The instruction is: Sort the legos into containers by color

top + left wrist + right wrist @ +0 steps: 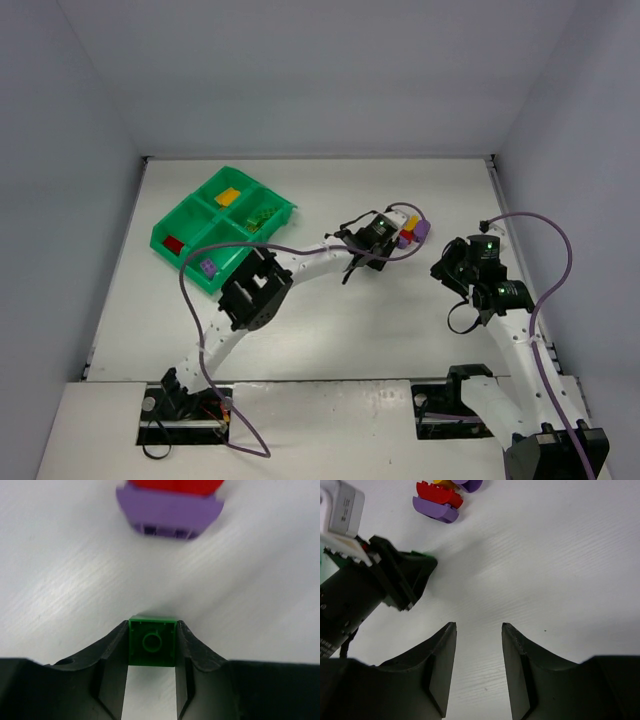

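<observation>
The left arm (305, 262) and right arm (515, 345) I am driving are made of white tubular links joined by chunky black joint housings, and each rises from a black base (165, 395). A thin purple cable (183, 290) loops loosely along each arm, small green lights (487, 241) glow on the black wrist units, and a white box-shaped camera housing (342, 510) sits on the left wrist. On my wrist feeds, the left hand (152, 625) and right hand (478, 626) each show two matte black fingers (440, 665) with curved outer shoulders and flat inner faces.
</observation>
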You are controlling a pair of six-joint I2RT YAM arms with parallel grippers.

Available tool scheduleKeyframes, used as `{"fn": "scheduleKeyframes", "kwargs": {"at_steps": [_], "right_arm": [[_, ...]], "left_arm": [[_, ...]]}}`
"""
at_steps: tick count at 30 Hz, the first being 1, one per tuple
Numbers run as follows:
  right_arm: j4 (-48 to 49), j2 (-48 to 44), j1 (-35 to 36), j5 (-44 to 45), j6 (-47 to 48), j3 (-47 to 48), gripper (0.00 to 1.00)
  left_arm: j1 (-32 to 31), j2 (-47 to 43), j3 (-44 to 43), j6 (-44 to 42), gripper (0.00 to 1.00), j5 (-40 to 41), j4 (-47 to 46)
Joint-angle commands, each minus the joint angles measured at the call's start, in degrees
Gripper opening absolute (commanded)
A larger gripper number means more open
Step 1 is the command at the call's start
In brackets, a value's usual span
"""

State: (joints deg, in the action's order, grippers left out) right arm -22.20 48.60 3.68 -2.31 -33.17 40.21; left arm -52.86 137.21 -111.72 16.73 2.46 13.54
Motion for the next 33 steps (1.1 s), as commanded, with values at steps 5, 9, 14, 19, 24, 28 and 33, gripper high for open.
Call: {"fn": "scheduleKeyframes", "kwargs": {"at_steps": [5,9,14,19,24,28,33], "right_arm": [[1.2,-0.4,-0.3,1.8,-0.3,2.2,0.38],[1.5,-0.3,-0.3,1.9,-0.3,1.8,0.38],[2.6,0.1,-0.4,1.7,-0.1,1.2,0.38],[3.6,0.5,-0.3,1.2,-0.1,0.8,0.38],[4.0,1.5,-0.3,0.5,-0.1,0.6,0.38],[3.9,1.6,-0.3,-0.2,-0.2,0.6,0.38],[3.9,1.3,-0.3,-1.5,-0.3,-0.2,0.38]], "left_arm": [[3.3,-21.0,12.7,-1.2,0.00,0.8,0.7],[7.7,-31.1,19.1,-2.7,0.00,-1.0,3.3],[16.5,-37.5,21.7,-7.4,0.00,-2.5,7.5],[24.7,-37.1,19.5,-11.9,0.00,-4.9,10.7],[30.7,-30.8,13.6,-13.9,0.05,-6.6,12.7],[32.8,-27.2,11.1,-13.5,0.07,-5.8,12.0],[34.4,-24.7,8.8,-13.2,0.10,-4.0,11.7]]}}
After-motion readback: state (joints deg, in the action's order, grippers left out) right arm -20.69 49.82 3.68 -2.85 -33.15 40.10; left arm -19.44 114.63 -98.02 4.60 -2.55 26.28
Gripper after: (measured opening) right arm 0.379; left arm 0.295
